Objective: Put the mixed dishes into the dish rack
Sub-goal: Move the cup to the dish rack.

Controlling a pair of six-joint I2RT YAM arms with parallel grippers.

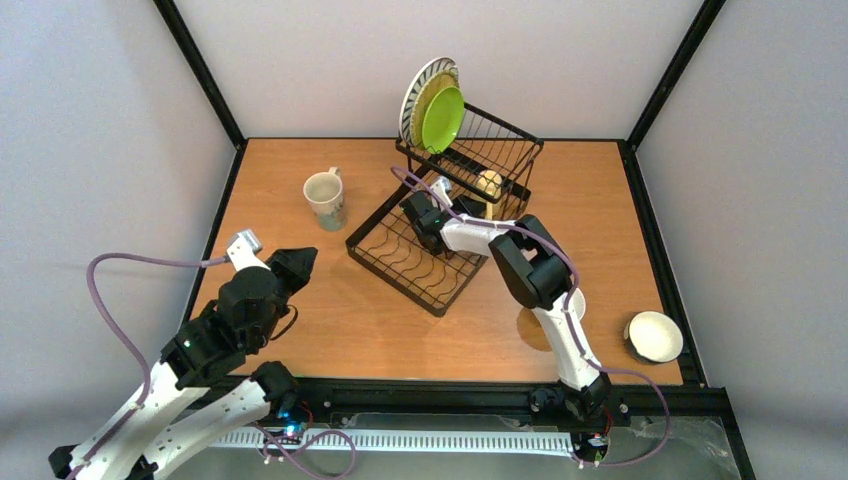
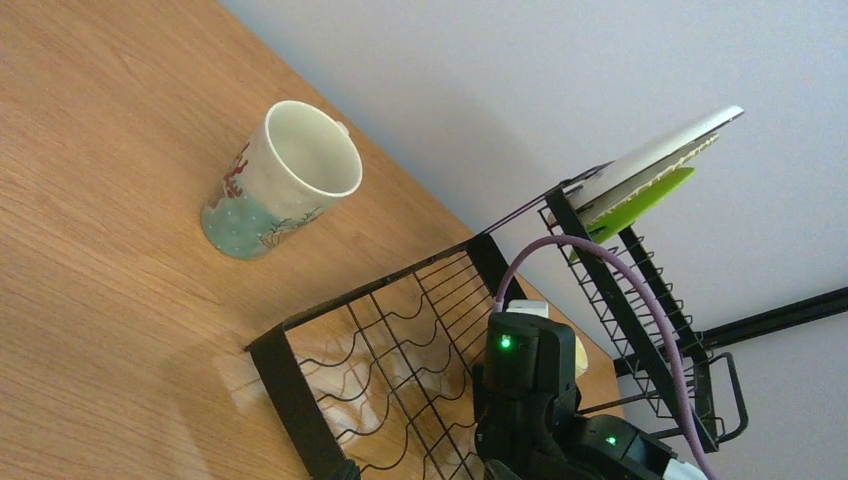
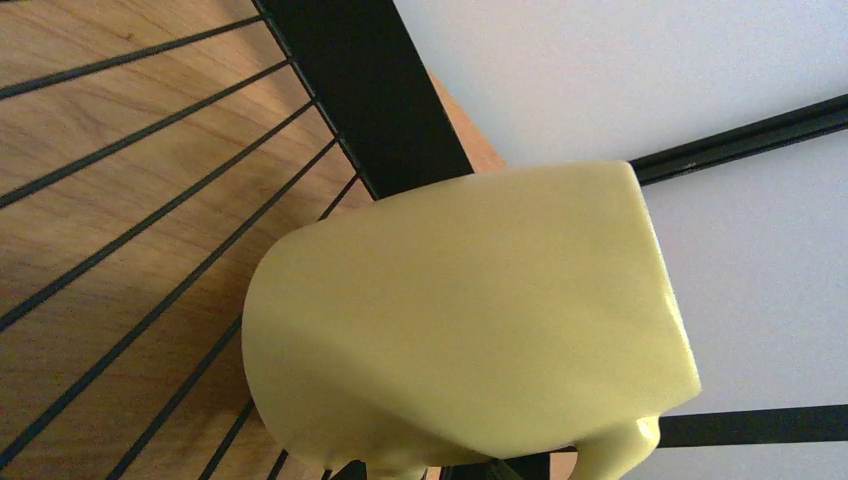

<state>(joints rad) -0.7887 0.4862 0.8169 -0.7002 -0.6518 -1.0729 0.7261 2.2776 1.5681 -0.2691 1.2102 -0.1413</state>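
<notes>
**Dish rack**: stands at the centre of the top view on the wooden table. The low slotted tray lies toward the lower left and the taller basket section toward the upper right.

**Plates:** three stand on edge at the basket's upper-left end, leaning together.
- The striped plate is furthest left.
- The woven bamboo plate is in the middle.
- The lime-green plate is furthest right.

**Right gripper**: reaches across the tray to where it meets the basket. In the top view the wrist covers the fingers. The right wrist view is almost filled by a pale yellow mug, which lies tilted over the rack wires with a black frame bar behind it. Both fingertips show at the bottom edge there. Whether the gripper clamps the mug or stands parted cannot be told. In the top view the same mug sits just beside the wrist, inside the rack.

**Left gripper**: hangs over bare table at the lower left of the top view, well apart from the rack. Its fingers point toward the upper right. Their spread cannot be judged, and only their tips show at the bottom edge of the left wrist view.

**Dishes on the table:**
- A patterned mug stands upright just left of the tray, not touching it.
- A small bowl sits upright near the lower-right table edge.
- A pale round dish is mostly hidden behind the right arm.
</notes>
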